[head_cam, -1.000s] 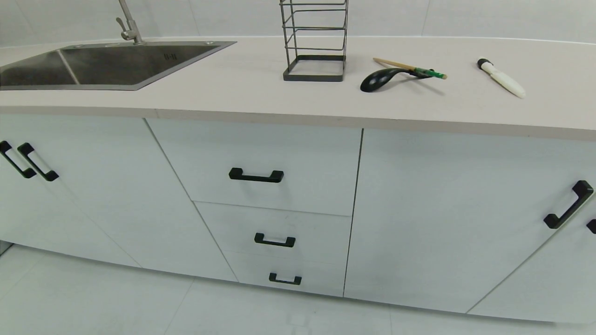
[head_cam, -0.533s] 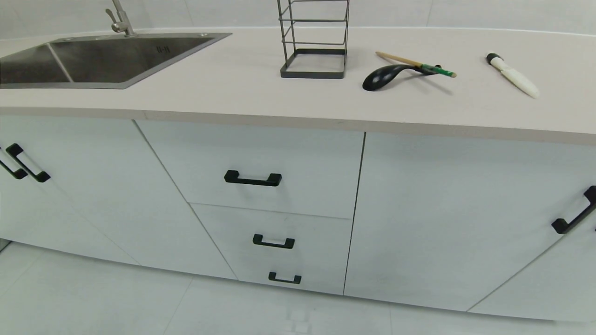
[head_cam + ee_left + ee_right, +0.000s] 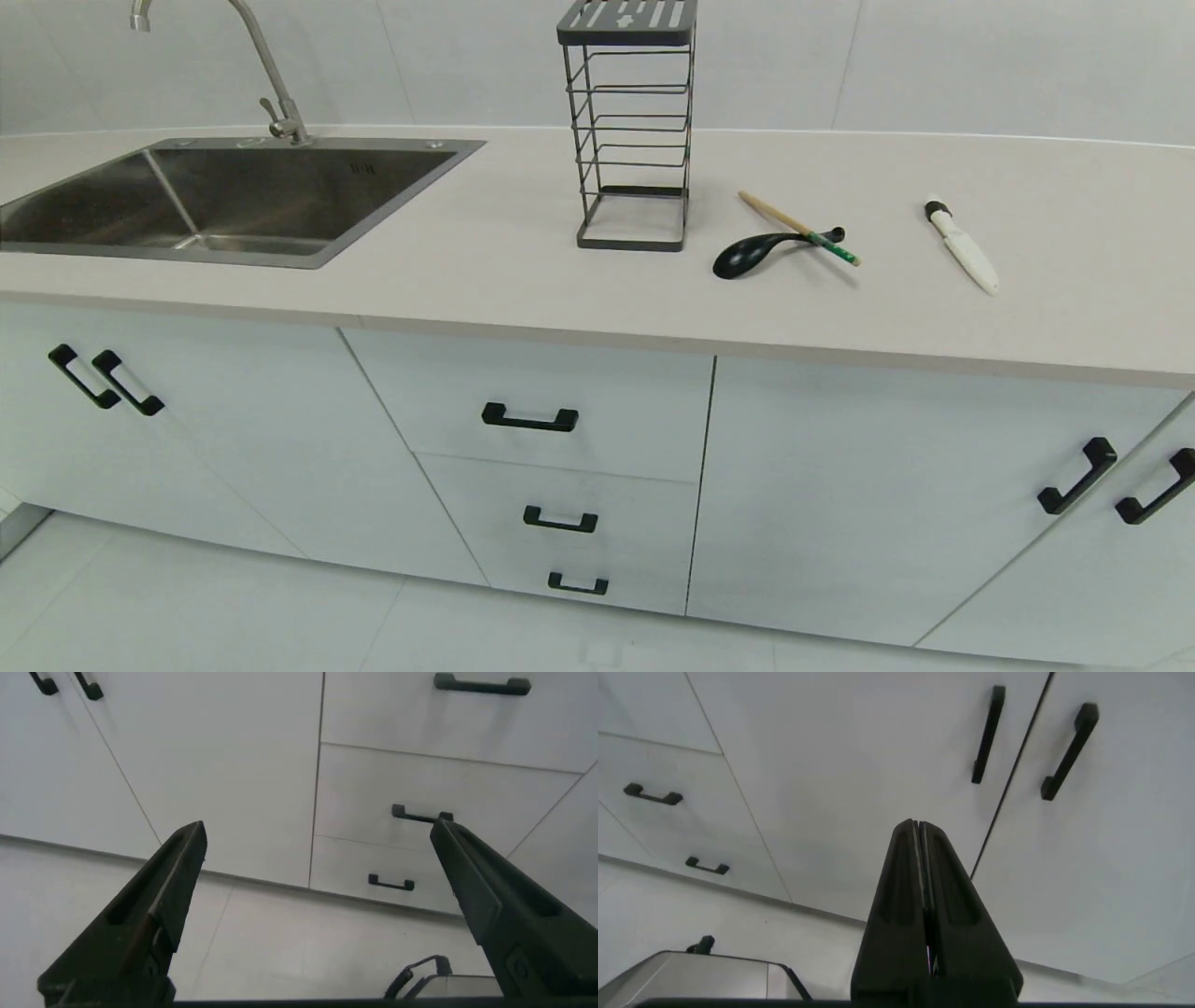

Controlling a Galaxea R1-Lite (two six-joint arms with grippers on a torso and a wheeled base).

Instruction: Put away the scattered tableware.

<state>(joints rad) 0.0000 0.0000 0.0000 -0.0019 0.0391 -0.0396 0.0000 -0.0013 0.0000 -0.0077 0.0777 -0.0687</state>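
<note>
White tile behind, a pale counter (image 3: 467, 271) out front, and a steel sink (image 3: 280, 177) sunk in over on the robot's left. Near the middle stands a tall wire rack (image 3: 639, 190) with a slotted top. Just beside it on the right lies a black spoon (image 3: 747, 256), bowl toward the rack, handle arching up off the surface. A wooden chopstick (image 3: 799, 229) with a green end lies across that handle, touching it. Well apart, farther right, a white knife (image 3: 963, 248) with a black end lies flat. All three look light and stiff. The spoon looks glossy, likely slick, and its raised handle seems the best place to pinch. The chopstick is thin and will probably roll, so I'd take it near the green end, where the spoon props it up. The knife wants a grip across its middle, and I can't tell whether the white part is blade or sheath. The head view gives the counter, the rack and all the tableware. The wrist views look at cabinet fronts and floor, and they give the fingers. The left gripper (image 3: 318, 826) has its fingers spread wide, facing drawer handles (image 3: 420, 815). The right gripper (image 3: 920, 826) has its fingers pressed together on nothing, below two door handles (image 3: 988, 733).
</note>
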